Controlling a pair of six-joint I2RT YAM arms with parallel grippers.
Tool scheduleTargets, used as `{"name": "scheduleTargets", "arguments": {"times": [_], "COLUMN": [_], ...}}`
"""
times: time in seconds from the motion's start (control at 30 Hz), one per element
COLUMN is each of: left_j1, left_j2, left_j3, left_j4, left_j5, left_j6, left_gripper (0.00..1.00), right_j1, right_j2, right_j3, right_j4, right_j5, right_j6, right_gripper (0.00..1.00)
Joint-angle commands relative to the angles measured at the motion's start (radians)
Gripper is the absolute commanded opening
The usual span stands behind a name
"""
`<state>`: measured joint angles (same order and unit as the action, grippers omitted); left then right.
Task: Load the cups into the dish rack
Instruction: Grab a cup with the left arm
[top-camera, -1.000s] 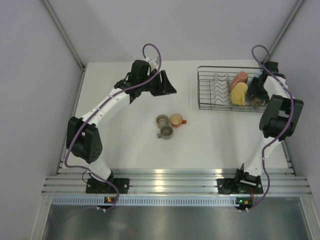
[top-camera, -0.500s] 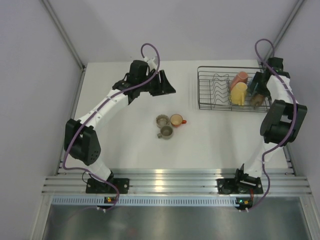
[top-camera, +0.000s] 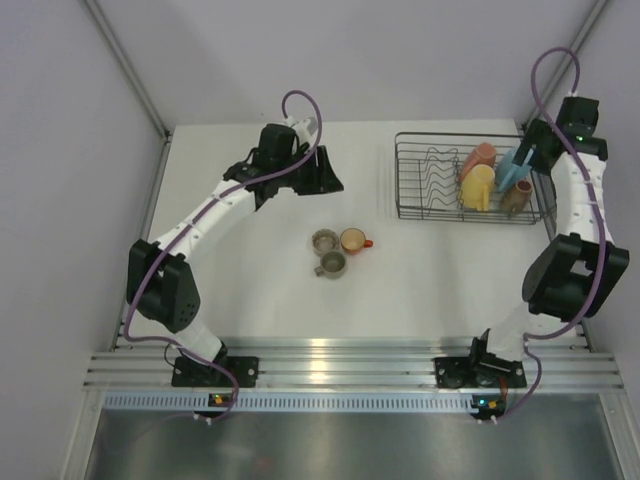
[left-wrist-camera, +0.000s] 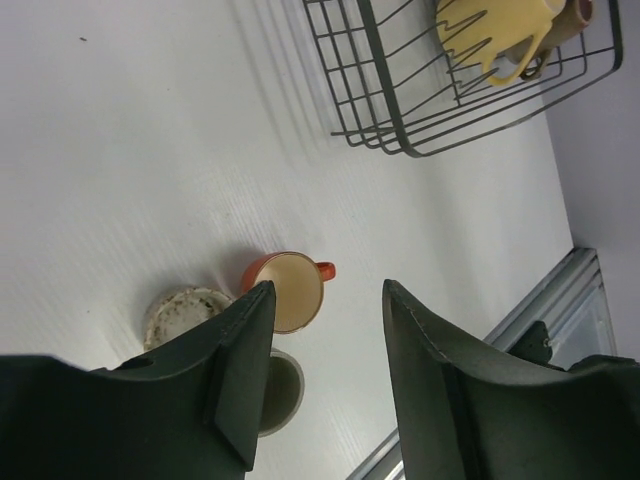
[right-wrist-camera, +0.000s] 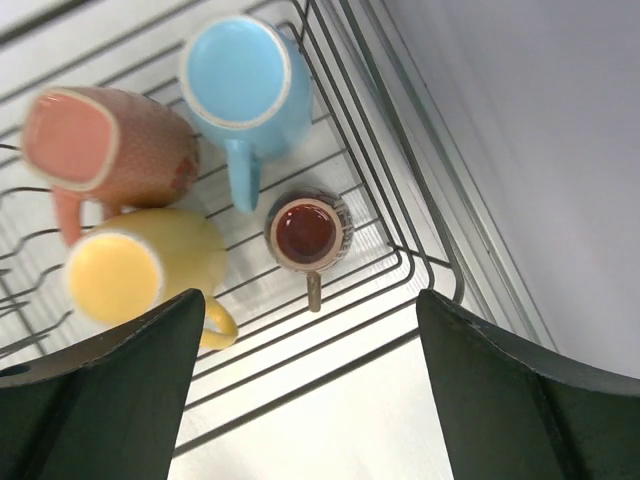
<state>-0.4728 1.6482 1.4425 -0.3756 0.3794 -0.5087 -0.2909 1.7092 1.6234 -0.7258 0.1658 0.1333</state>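
The right gripper (right-wrist-camera: 308, 310) hangs over the far right end of the dish rack (top-camera: 430, 214), jaws spread wide with nothing between them. Directly beneath it sit four cups, packed together in that corner. The brown cup (right-wrist-camera: 308, 232) is almost under the gap between the fingers. The blue cup (right-wrist-camera: 245, 85) lies just beyond it, with the pink cup (right-wrist-camera: 100, 140) and the yellow cup (right-wrist-camera: 135, 270) off to one side. Crowding them at this end leaves the wavy dividers free for more. The wide-open jaws likely serve to clear the cups' rims.

The left gripper (left-wrist-camera: 328, 290) is well apart from the rack and tilts down toward the table (top-camera: 250, 280). Its jaws stand about half open and hold nothing. Just past its fingertips is the orange cup (left-wrist-camera: 290, 292), mouth up with its handle pointing toward the gap. One grey cup (left-wrist-camera: 180, 310) sits beside it. A second grey cup (left-wrist-camera: 278, 390) is partly hidden behind one finger. These three are not yet loaded. The half-open jaws look about right for pinching a small cup's wall. The orange cup seems the easiest first pick, though its closeness to the grey ones could cause a nudge.
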Motion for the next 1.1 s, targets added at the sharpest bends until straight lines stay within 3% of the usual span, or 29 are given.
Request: {"name": "scheduleTargets", "arguments": {"times": [0.0, 0.2, 0.53, 0.8, 1.07], "left_j1": [-0.004, -0.053, -0.124, -0.17, -0.184], "left_j2": [-0.045, 0.013, 0.068, 0.176, 0.265], "left_j3": [-0.017, 0.005, 0.035, 0.074, 0.116], "left_j4": [-0.051, -0.134, -0.157, -0.164, -0.163], "left_j5": [-0.092, -0.192, -0.243, -0.295, -0.307], "left_j6": [0.096, 0.185, 0.26, 0.302, 0.332], "left_gripper": [0.52, 0.51, 0.51, 0.51, 0.51], "right_j1": [-0.007, -0.007, -0.005, 0.027, 0.032], "right_j2": [-0.134, -0.269, -0.447, -0.514, -0.528], "right_j3": [0.073, 0.04, -0.126, -0.276, -0.312], "right_j4": [-0.004, 0.008, 0.048, 0.091, 0.114], "right_j5": [-0.054, -0.149, -0.328, -0.38, -0.408], "right_j6": [-0.001, 0.002, 0.043, 0.048, 0.057], "right_gripper": [0.86, 0.86, 0.86, 0.85, 0.85]}}
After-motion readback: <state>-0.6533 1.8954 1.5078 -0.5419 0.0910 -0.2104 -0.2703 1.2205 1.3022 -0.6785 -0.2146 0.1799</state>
